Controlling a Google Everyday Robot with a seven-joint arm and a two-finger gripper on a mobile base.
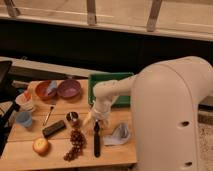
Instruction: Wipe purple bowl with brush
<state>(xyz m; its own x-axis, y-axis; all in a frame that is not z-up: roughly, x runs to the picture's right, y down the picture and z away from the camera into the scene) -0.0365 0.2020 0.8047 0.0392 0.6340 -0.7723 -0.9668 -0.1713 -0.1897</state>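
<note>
White arm point(120, 86) is seen extended from the bulky body point(170, 120) toward 9 o'clock and bent downward at the elbow. Gripper point(96, 119) is held low, pointed toward 7 o'clock, at 9 o'clock of the body.

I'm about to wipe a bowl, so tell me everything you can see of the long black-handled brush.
The long slim black-handled brush lies flat on the wooden table, handle pointing toward the near edge, between dark grapes and a crumpled pale cloth. Its far head end is hidden under the robot's tool, which sits right over it; contact cannot be told.
</note>
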